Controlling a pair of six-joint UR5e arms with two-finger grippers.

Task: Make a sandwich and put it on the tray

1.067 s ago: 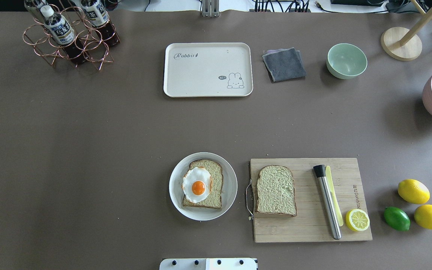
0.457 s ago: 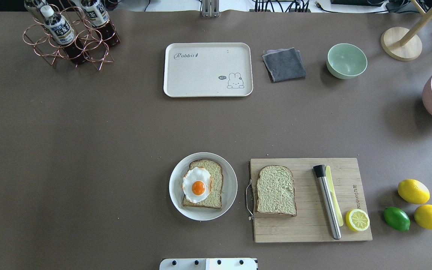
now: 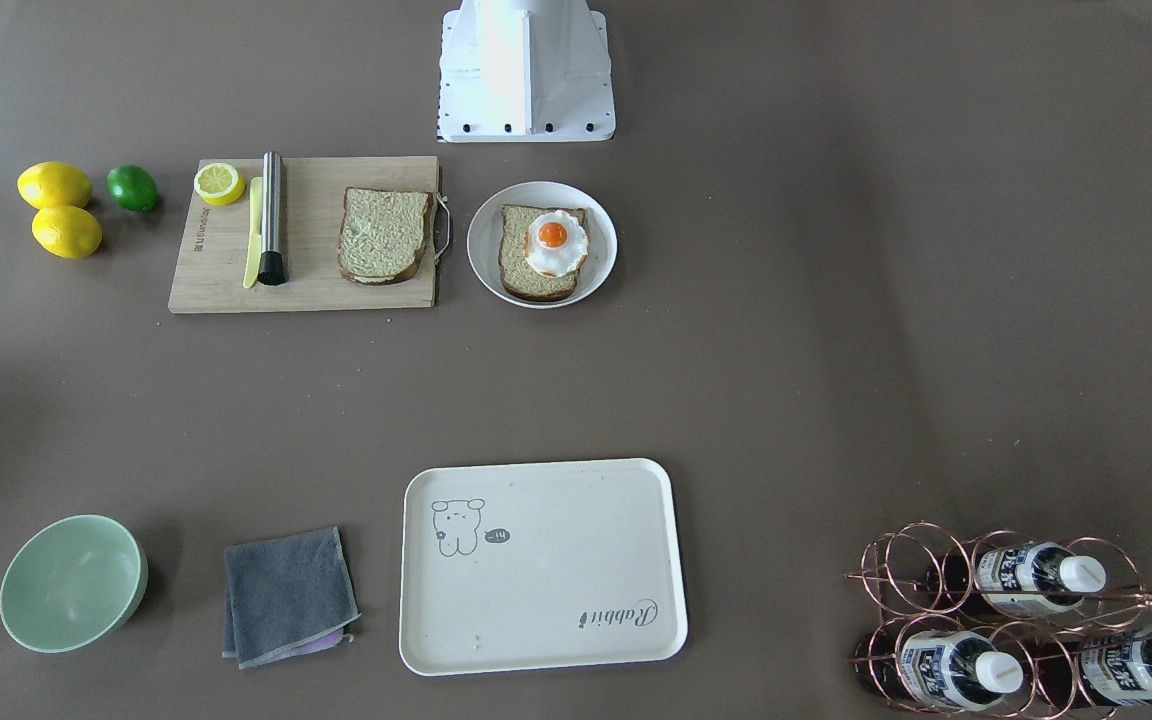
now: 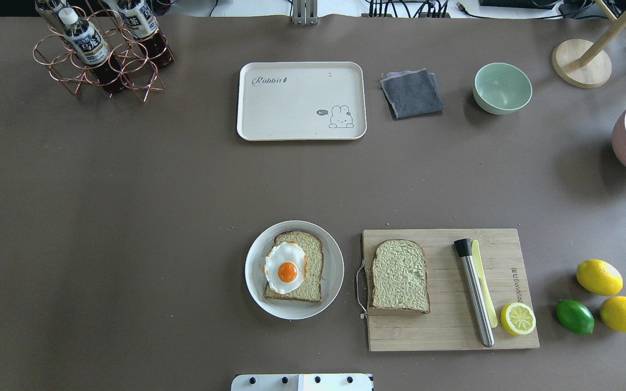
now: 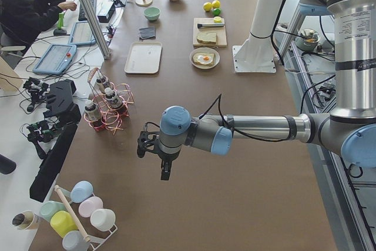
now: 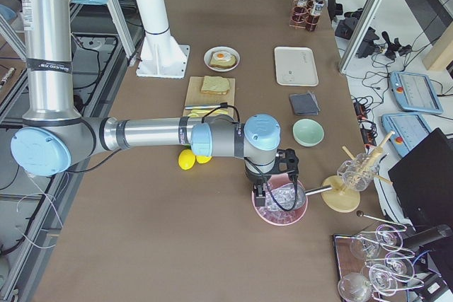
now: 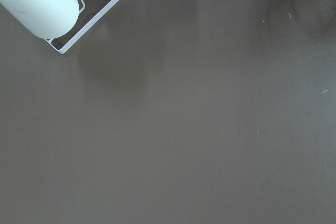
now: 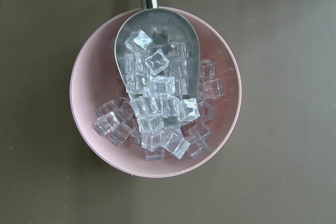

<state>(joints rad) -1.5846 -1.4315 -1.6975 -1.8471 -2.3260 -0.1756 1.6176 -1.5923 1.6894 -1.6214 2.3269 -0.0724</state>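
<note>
One bread slice [image 4: 310, 271] lies on a round white plate [image 4: 336, 282] with the fried egg [image 4: 286, 267] on top of it. A second bread slice [image 4: 400, 276] lies bare on the wooden cutting board [image 4: 443, 331]. The cream tray [image 4: 301, 101] sits empty at the far middle of the table. Neither gripper shows in the overhead or front views. In the exterior left view, my left gripper [image 5: 165, 171] hangs over bare table near the bottle rack. In the exterior right view, my right gripper [image 6: 263, 192] hangs over the pink ice bowl [image 6: 280, 213]. I cannot tell whether either gripper is open or shut.
On the board lie a steel muddler [image 4: 474, 293], a yellow knife [image 4: 485, 288] and a lemon half [image 4: 518, 319]. Lemons [image 4: 599, 277] and a lime [image 4: 575, 316] lie to its right. A grey cloth [image 4: 412, 93], a green bowl [image 4: 502, 88] and a copper bottle rack [image 4: 101, 51] stand at the far side.
</note>
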